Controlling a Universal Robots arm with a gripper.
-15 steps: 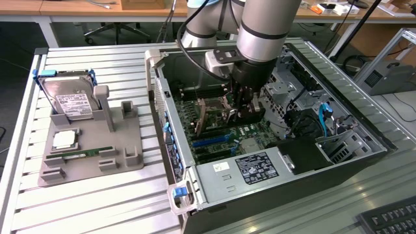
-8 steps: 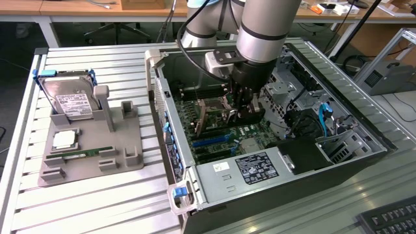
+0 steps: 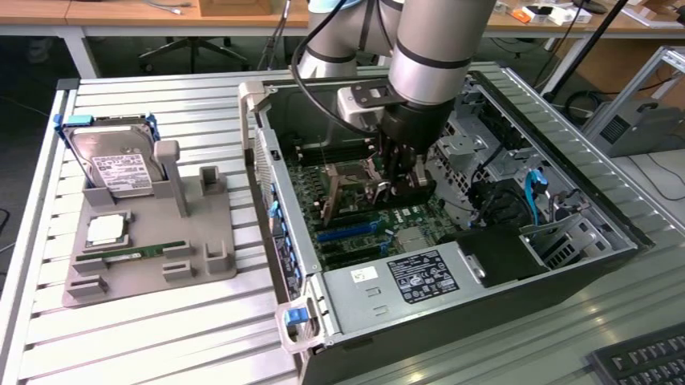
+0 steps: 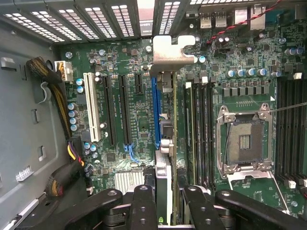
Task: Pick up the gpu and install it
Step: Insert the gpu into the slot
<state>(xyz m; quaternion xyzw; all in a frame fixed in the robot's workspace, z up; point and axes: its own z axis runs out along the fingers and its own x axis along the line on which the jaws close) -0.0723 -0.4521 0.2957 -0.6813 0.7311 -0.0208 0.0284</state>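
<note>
My pincer (image 4: 165, 201) is clamped on the gpu (image 4: 164, 184), held on edge inside the computer case (image 3: 450, 313), long axis along the blue slot (image 4: 155, 112), silver bracket (image 4: 168, 50) toward the vented wall.

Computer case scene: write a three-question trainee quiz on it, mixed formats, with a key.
1. True or false: the gripper is inside the open computer case, above the motherboard.
2. What does the gripper hold edge-on between its fingers?
A. the graphics card
B. the hard drive
C. a keyboard
3. Fill in: in the exterior view, the grey parts holder with the hard drive stands on the table to the case's ____.

Key: 1 true; 2 A; 3 left, the exterior view's left.
</note>
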